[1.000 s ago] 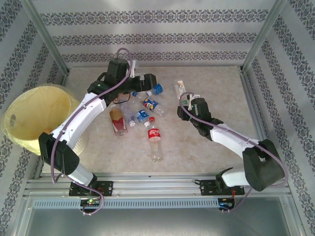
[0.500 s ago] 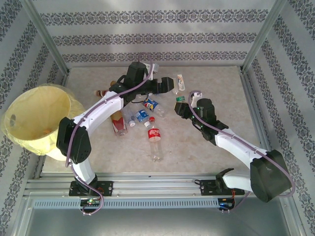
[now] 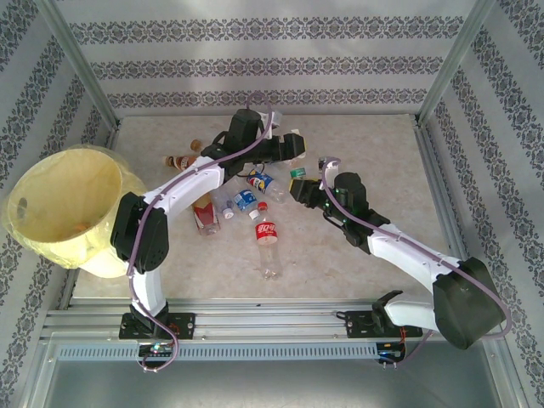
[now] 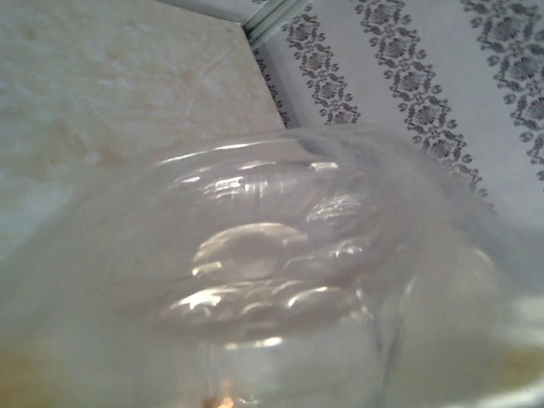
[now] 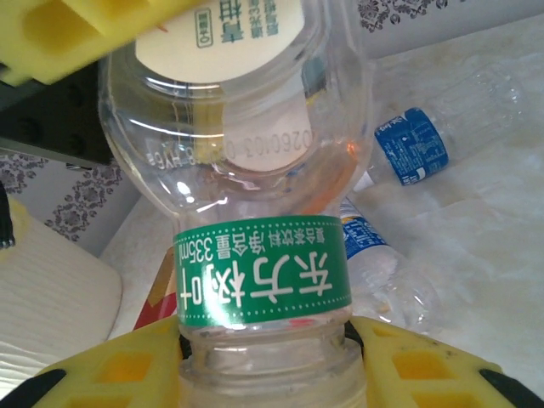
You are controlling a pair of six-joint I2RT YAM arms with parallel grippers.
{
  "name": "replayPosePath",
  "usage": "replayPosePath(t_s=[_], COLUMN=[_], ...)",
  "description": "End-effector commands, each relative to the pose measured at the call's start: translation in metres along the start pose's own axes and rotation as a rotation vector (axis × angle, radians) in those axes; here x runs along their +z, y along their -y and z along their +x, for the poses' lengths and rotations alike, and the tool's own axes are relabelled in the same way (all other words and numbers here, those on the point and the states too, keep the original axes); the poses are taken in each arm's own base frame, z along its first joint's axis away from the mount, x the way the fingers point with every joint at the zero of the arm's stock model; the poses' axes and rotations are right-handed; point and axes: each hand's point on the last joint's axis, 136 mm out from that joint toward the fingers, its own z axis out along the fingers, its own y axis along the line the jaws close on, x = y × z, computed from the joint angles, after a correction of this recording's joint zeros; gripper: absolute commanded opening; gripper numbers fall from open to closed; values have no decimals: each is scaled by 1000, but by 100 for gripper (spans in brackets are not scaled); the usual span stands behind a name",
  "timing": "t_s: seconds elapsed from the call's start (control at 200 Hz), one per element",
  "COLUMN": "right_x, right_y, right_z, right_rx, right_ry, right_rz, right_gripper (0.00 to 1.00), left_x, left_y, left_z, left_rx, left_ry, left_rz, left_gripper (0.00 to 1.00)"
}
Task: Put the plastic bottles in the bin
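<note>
Nearest the arm bases, we see a red-labelled bottle lying alone on the desk. Just beyond it lies a cluster of plastic bottles, a blue-labelled bottle at its far side. Off to the left, at the desk's edge, stands the bin, well apart from the cluster. Past the cluster, the right pincer is clamped on the neck of a clear bottle, its yellow fingers on either side just below the green band. Farther on, the left pincer meets that bottle's other end. One of its yellow fingers lies against the white label, and the ribbed base looms close before the left wrist camera. We cannot tell whether this pincer grips the bottle or stands wide. Farthest back, a brown bottle lies toward the desk's rear left.
</note>
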Motion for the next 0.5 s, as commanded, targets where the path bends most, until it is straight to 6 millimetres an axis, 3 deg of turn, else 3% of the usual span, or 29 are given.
replayPosePath(t_s=[0.0, 0.165, 0.31, 0.495], right_x=[2, 6, 5, 3], right_y=[-19, -22, -23, -22], right_z=[-12, -11, -8, -2], right_rx=[2, 7, -16, -68], right_ry=[44, 31, 15, -31], right_rz=[-80, -101, -108, -90], right_gripper=[29, 35, 57, 76], left_x=[5, 5, -1, -11], left_y=[20, 19, 14, 3], left_z=[-8, -10, -12, -18], left_rx=[28, 8, 12, 6], left_ry=[31, 46, 68, 90], left_rz=[70, 73, 30, -48], left_gripper=[67, 60, 59, 58])
